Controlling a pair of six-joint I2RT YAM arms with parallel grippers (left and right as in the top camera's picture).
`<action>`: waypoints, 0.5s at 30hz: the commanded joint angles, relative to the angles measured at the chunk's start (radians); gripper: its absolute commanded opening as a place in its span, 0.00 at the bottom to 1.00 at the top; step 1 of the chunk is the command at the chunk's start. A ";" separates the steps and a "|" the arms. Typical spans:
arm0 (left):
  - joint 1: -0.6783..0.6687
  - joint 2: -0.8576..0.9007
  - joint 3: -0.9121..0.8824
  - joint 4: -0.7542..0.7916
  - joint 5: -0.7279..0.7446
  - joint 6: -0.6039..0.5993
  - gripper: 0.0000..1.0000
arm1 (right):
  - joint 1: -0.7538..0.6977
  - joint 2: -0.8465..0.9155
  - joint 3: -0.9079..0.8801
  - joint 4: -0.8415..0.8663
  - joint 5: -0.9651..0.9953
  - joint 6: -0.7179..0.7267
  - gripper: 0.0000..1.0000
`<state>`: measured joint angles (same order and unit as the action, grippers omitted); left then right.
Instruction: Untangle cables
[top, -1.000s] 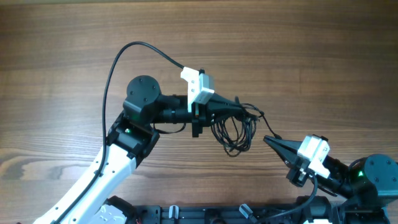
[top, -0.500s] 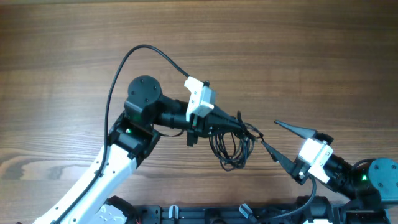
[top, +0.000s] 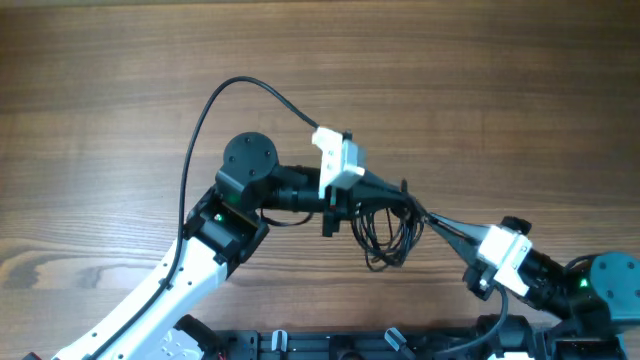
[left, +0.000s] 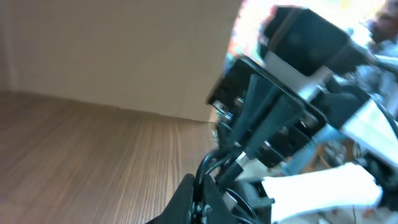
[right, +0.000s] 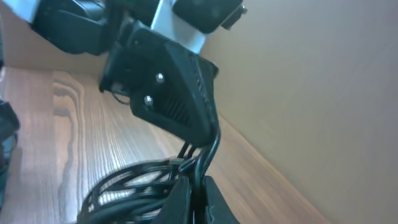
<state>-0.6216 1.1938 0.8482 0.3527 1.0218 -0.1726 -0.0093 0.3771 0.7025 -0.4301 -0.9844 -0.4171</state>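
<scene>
the cables form a loose dark tangle of loops just under the tip of the left gripper, with the wood table beneath. the left gripper's fingers are pressed together on strands at the top of the tangle. the right gripper sits just beside the left gripper's tip, tips nearly touching it, its fingers pressed together too, seemingly pinching one strand that runs up to the left gripper.
</scene>
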 joint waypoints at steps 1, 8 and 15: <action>0.055 0.000 0.010 0.011 -0.216 -0.213 0.04 | -0.001 0.000 0.018 -0.042 0.027 0.001 0.04; 0.101 0.000 0.010 0.026 -0.219 -0.285 0.04 | -0.001 0.000 0.018 -0.059 0.028 0.001 0.04; 0.101 0.000 0.010 -0.006 -0.042 -0.121 0.04 | -0.001 0.000 0.018 -0.056 0.027 0.001 0.04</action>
<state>-0.5217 1.1942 0.8482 0.3714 0.8066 -0.4553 -0.0105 0.3817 0.7025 -0.4942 -0.9413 -0.4175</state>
